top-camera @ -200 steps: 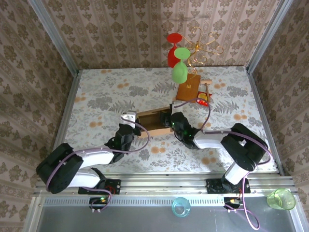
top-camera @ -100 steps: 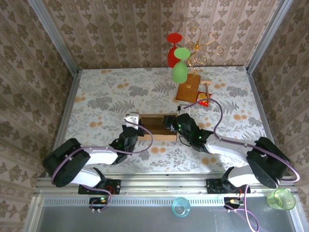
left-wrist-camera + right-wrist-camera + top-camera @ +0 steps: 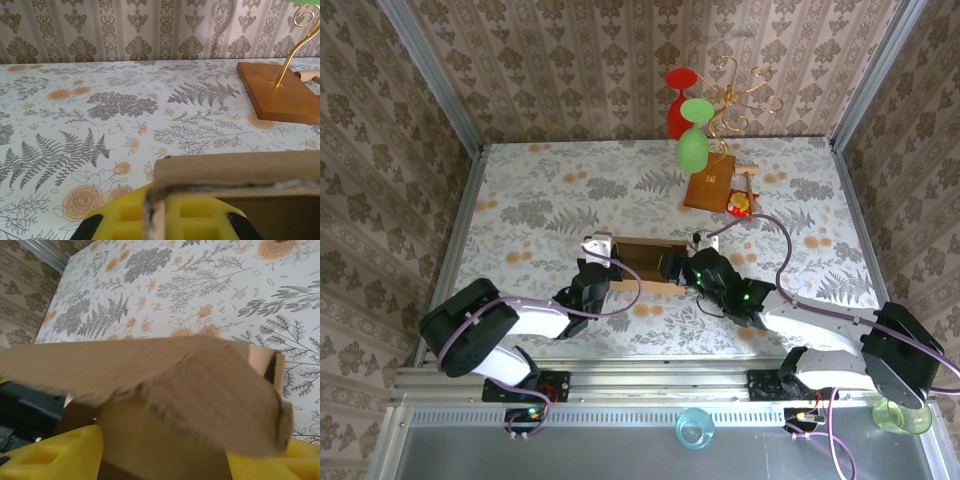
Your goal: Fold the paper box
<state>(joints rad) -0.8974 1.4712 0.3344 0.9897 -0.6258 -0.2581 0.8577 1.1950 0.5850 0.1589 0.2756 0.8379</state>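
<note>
The paper box (image 3: 642,258), light-brown corrugated cardboard, stands half-formed in the middle of the table between both arms. My left gripper (image 3: 596,252) is at its left end. In the left wrist view the left gripper (image 3: 160,212) is shut on a thin upright wall of the box (image 3: 240,175), one yellow pad (image 3: 117,215) on each side of it. My right gripper (image 3: 678,266) is at the box's right end. Its yellow fingers (image 3: 55,455) stand wide apart, and a loose flap of the box (image 3: 150,370) lies over and between them.
A wooden base with a gold wire stand (image 3: 710,188) sits behind the box, with a green glass (image 3: 692,150) and a red glass (image 3: 678,100) hanging on it. A small red and yellow object (image 3: 740,205) lies beside it. A teal cup (image 3: 695,428) and a green cup (image 3: 902,412) stand beyond the front rail.
The box has swung round to lie square to the table's front edge. The right arm has stretched out lower and to the right, and its jaws have widened. The left gripper stayed shut.
</note>
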